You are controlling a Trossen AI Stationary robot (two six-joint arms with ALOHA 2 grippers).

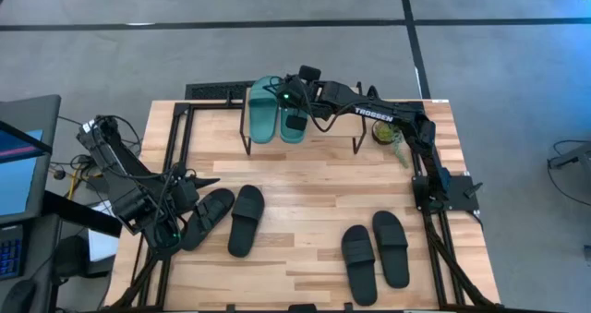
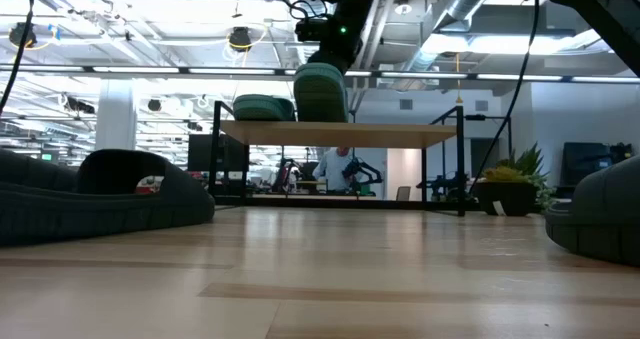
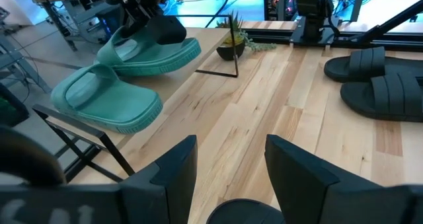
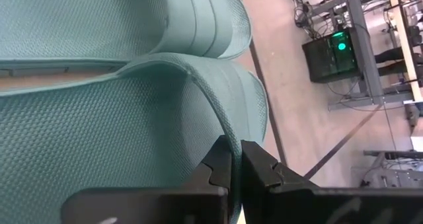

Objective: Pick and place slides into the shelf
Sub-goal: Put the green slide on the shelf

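Two teal slides are on the shelf [image 2: 400,134] at the table's far side. One teal slide [image 1: 263,110] lies flat on the top board. The other teal slide [image 1: 294,121] sits beside it, tilted, with my right gripper [image 1: 295,102] shut on it. Two black pairs lie soles down on the table: one pair [image 1: 226,219] at the near left and the other pair [image 1: 374,250] at the near right. My left gripper [image 3: 231,164] hovers open at the table's left, by the left black pair, with nothing between its fingers. My right gripper pinches the edge of the teal slide's wide strap [image 4: 221,128] between its two fingers. The fingers come slanting down from above and from the table's right. The slide [image 2: 320,91] sits tilted, higher than its mate, with its lower side at the shelf board.
A small potted plant [image 1: 383,133] stands by the shelf's right legs. Black frame rails [image 1: 175,147] run along the table's left and right sides. Bare tabletop [image 1: 305,184] lies between the shelf and the black slides. A person [image 2: 330,169] shows far off in the room.
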